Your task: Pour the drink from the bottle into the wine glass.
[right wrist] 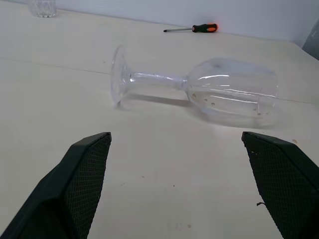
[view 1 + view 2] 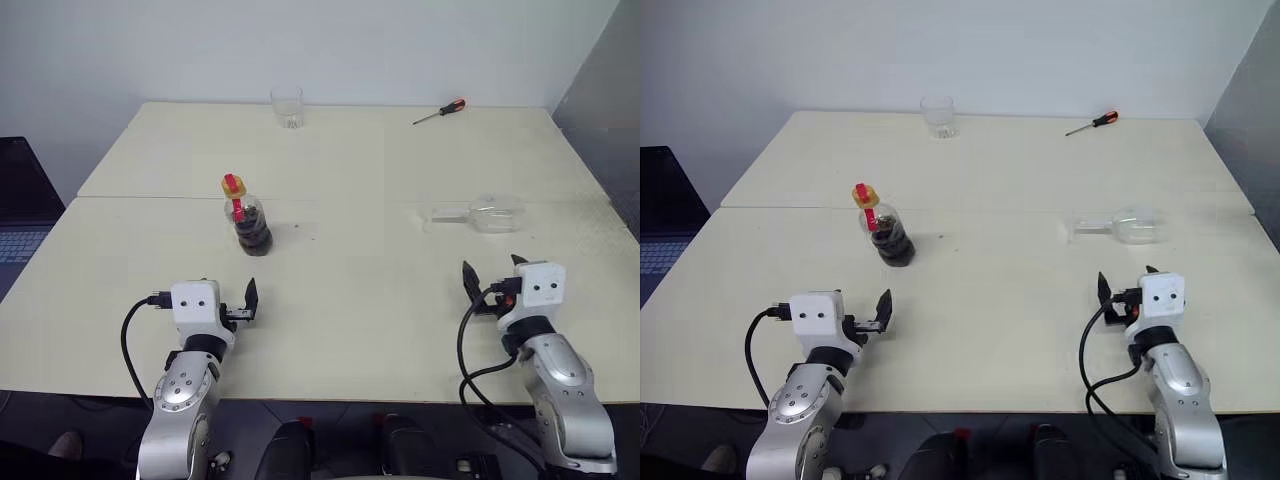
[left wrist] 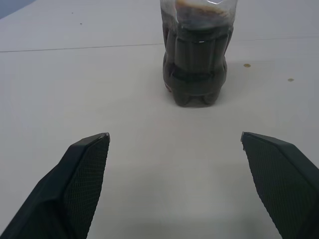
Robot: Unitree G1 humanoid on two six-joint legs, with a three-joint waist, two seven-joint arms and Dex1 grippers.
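**On the worktop: bottle upright, wine glass on its side**

Ahead of the left end effector (image 2: 235, 305), fingers apart and empty, stands the bottle (image 2: 248, 218) holding the dark drink (image 3: 197, 64). Ahead of the right end effector (image 2: 493, 275), likewise spread and empty, lies the wine glass (image 1: 199, 89). A tumbler (image 2: 287, 107) and screwdriver (image 2: 440, 111) sit at the worktop (image 2: 350, 270) far edge.

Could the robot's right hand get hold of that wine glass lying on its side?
Probably yes. The wine glass lies on the table just ahead of the right hand, whose fingers stand wide open, and nothing lies between them. Its lying down may make the grip awkward.
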